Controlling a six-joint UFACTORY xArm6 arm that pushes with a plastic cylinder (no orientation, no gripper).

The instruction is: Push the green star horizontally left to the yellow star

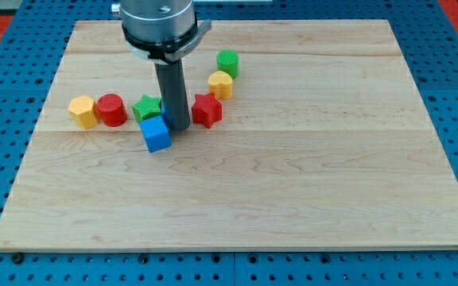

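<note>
Blue pegboard surrounds the pale wooden board (237, 191). I carry no pincer, only my dark rod, and my tip (176, 127) rests just right of the ridged green star block (146, 107), touching the blue cube (157, 133). Left lie a red cylinder (111, 110) and a yellow block (83, 111), shape unclear. No writing shows.

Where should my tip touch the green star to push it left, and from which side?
Judging by the layout, press the green star on its right-hand points, coming from the view's right. My tip stands just to its right, beside the blue cube. The red cylinder sits close on its left.
</note>
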